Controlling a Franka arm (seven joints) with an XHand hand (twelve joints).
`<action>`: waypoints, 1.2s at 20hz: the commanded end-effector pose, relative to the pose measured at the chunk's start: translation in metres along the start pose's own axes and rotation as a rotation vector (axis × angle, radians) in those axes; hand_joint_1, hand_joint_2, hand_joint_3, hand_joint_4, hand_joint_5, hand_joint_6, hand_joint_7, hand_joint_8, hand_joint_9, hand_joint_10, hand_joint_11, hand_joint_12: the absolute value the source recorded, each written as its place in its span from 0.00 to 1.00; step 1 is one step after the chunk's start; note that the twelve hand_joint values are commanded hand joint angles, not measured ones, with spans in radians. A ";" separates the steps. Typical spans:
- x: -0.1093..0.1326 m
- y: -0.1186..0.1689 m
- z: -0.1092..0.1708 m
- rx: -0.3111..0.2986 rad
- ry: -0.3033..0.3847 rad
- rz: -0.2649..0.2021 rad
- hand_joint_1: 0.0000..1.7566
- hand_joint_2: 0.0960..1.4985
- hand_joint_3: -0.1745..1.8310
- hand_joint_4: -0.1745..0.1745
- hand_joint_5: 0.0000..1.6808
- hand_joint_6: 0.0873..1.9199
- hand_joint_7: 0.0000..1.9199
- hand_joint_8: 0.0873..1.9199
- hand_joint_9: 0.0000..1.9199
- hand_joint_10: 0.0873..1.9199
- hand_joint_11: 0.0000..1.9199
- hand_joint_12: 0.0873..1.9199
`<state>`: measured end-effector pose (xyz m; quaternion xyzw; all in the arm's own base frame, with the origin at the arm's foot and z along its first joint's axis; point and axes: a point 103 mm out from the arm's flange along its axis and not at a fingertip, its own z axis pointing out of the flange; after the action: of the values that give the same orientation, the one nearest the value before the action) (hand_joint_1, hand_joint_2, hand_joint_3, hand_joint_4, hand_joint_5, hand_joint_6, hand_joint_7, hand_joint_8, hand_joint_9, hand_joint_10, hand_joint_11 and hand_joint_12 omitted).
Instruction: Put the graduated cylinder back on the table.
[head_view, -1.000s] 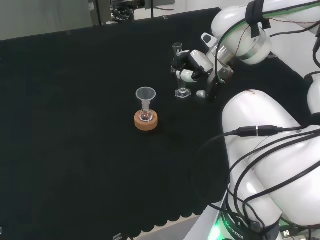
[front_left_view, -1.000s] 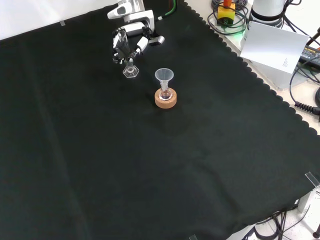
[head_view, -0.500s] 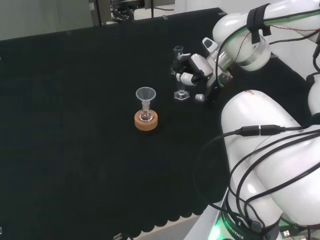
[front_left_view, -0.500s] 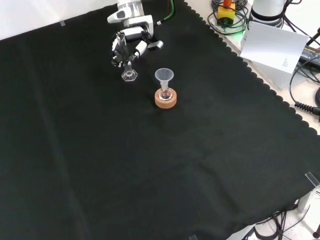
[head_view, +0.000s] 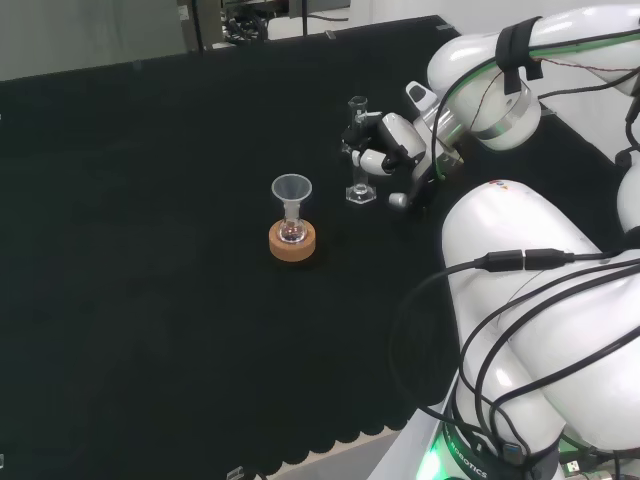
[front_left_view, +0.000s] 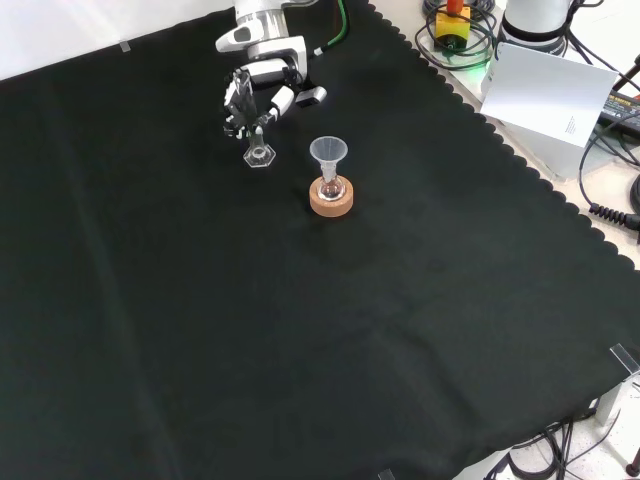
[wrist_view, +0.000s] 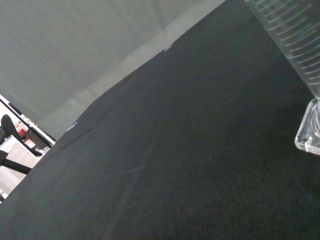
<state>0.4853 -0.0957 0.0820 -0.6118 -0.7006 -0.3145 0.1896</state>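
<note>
The graduated cylinder (head_view: 357, 150) stands upright, its hexagonal foot on or just above the black cloth (head_view: 150, 300), left of my hand (head_view: 385, 145) in the head view. My fingers are curled around its tube. I want the base flat before letting go, well away from the funnel (head_view: 291, 188) and flask on the cork ring (head_view: 293, 244) nearer the bench's middle.
</note>
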 end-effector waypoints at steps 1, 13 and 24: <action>-0.004 -0.001 0.001 -0.005 0.007 0.001 0.64 0.83 0.00 0.00 0.52 0.61 0.74 0.08 0.83 0.00 0.70 0.32; -0.009 -0.002 0.005 0.004 0.012 -0.005 0.64 0.84 0.00 0.00 0.51 0.62 0.73 0.08 0.82 0.00 0.69 0.32; -0.010 -0.004 0.009 0.016 0.034 0.004 0.68 0.78 0.07 0.00 0.52 0.60 0.56 0.39 0.79 0.00 0.67 0.34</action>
<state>0.4848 -0.0983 0.0698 -0.6065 -0.7016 -0.3164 0.1996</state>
